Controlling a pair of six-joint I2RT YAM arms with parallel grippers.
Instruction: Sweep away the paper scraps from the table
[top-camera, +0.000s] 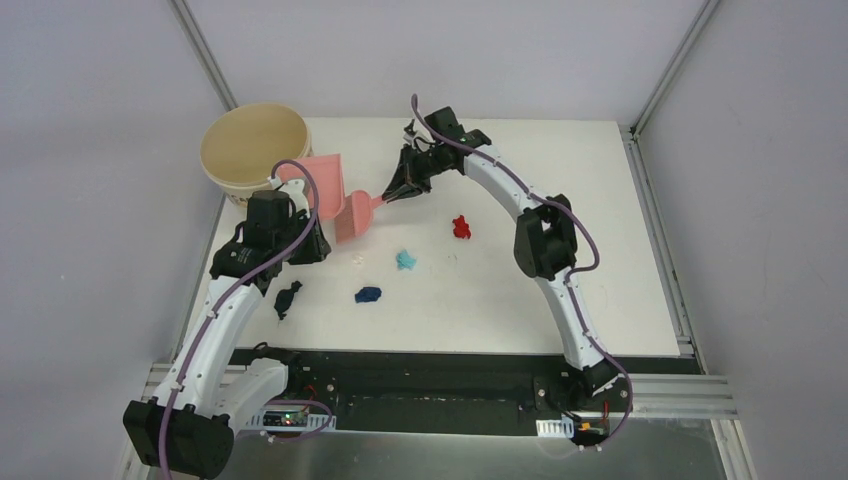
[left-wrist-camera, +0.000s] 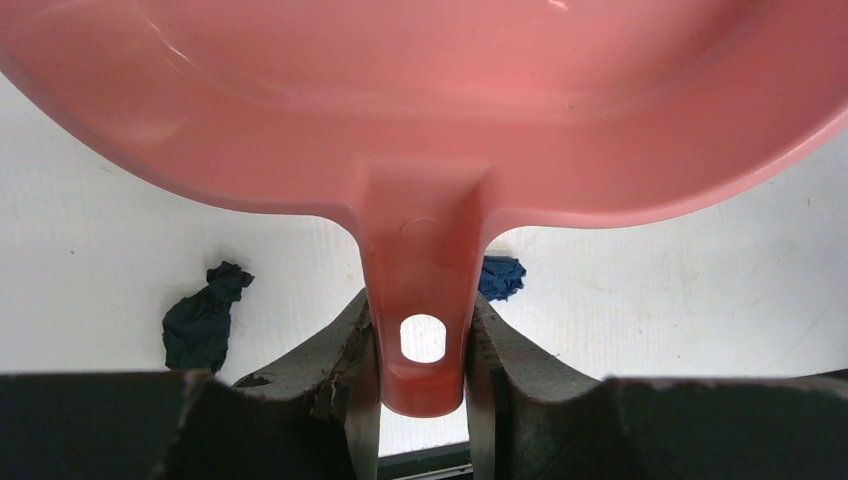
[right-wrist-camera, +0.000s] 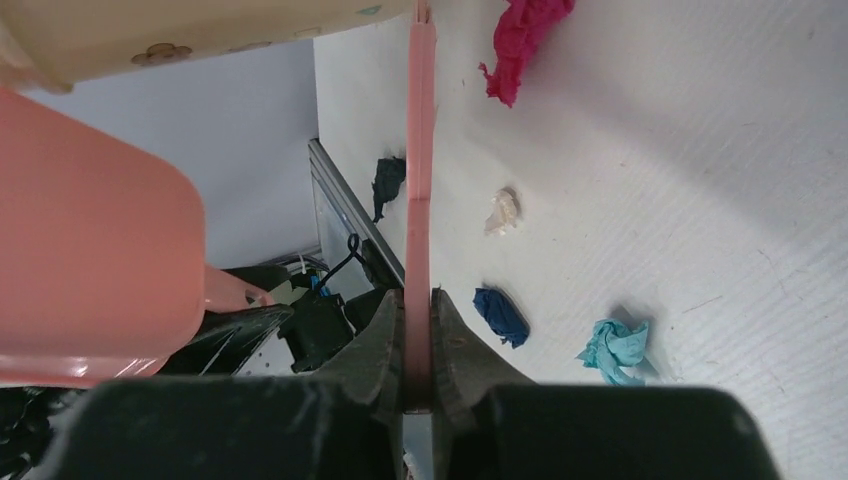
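Note:
Paper scraps lie on the white table (top-camera: 600, 250): a red one (top-camera: 461, 227), teal (top-camera: 405, 260), white (top-camera: 358, 260), blue (top-camera: 368, 294) and dark navy (top-camera: 287, 298). My left gripper (top-camera: 300, 212) is shut on the handle of the pink dustpan (top-camera: 322, 182), held tilted beside the bucket; the wrist view shows its jaws (left-wrist-camera: 422, 350) clamping the handle (left-wrist-camera: 420, 270). My right gripper (top-camera: 393, 190) is shut on the thin handle of the pink brush (top-camera: 355, 215), also in the wrist view (right-wrist-camera: 418, 340). A magenta scrap (right-wrist-camera: 525, 40) lies near the brush's far end.
A beige round bucket (top-camera: 255, 150) stands at the table's back left corner, just behind the dustpan. Grey walls with metal posts enclose the table. The black front edge (top-camera: 450, 365) runs by the arm bases.

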